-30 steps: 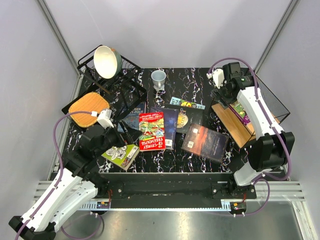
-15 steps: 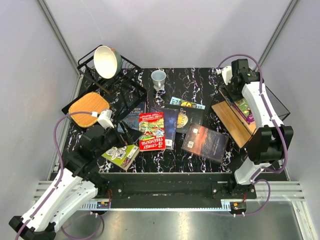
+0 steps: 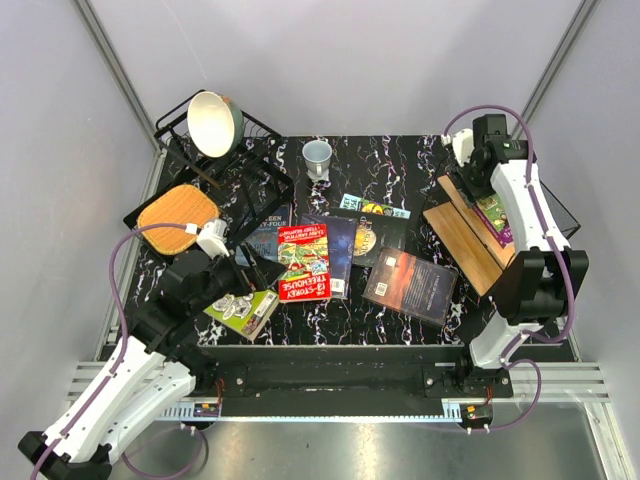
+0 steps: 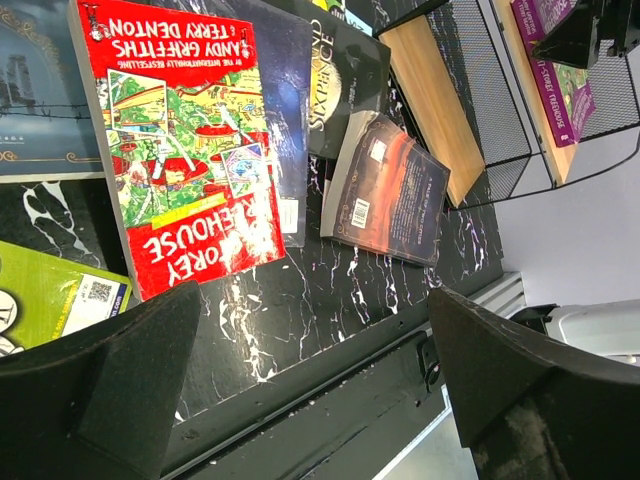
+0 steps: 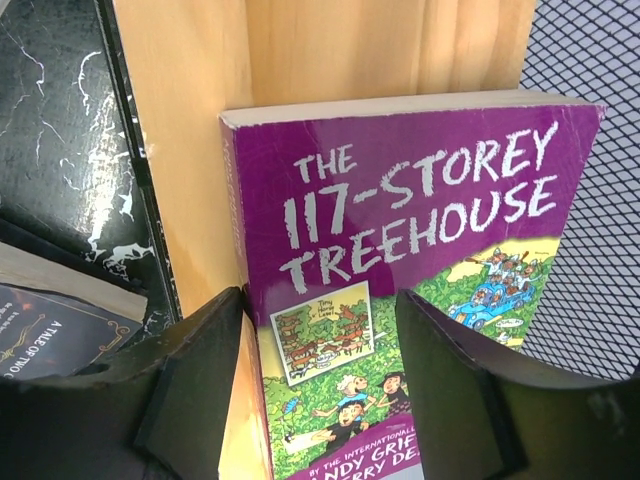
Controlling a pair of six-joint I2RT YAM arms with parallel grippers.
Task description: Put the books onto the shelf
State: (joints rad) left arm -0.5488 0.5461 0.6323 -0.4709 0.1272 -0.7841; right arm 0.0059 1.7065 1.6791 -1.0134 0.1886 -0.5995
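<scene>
Plainly unfinished, with several ways to go wrong. Right hand (image 5: 320, 300) parted above the purple book (image 5: 400, 200), gripping nothing, one finger showing at either side of the cover in the right wrist view. Purple book flat on the shelf (image 3: 462, 240) at the right of the overhead frame, one long edge seemingly out past the board and over black mesh (image 5: 580, 200). Liable to tip or slide off at a careless brush from the arm.

Left hand (image 4: 315, 300) spread wide and empty, raised near the lime green book (image 3: 243, 310) at lower left. Probably hard to pinch: thin paperbacks lying flat, no edge raised. Red book (image 3: 304, 262) overlapping a dark blue book (image 3: 340, 250), so apt to drag its neighbour along or skid on the glossy cover. Also mid-frame and apart from the shelf: blue-grey book (image 3: 268, 232), black book with gold disc (image 3: 365, 235), teal book (image 3: 372, 207), dark brown book (image 3: 410, 285). Some risk of crowding too, with two arms and one narrow shelf.

Underneath, a black counter (image 3: 400, 165) veined in white, slick-looking. At upper left a black wire dish rack (image 3: 265, 185) holding a cream bowl (image 3: 215, 122), an orange-brown cutting board (image 3: 178, 217) beside it, a pale cup (image 3: 317, 155) at top centre. All round, plain pale grey walls (image 3: 350, 60) on aluminium posts (image 3: 120, 75).
</scene>
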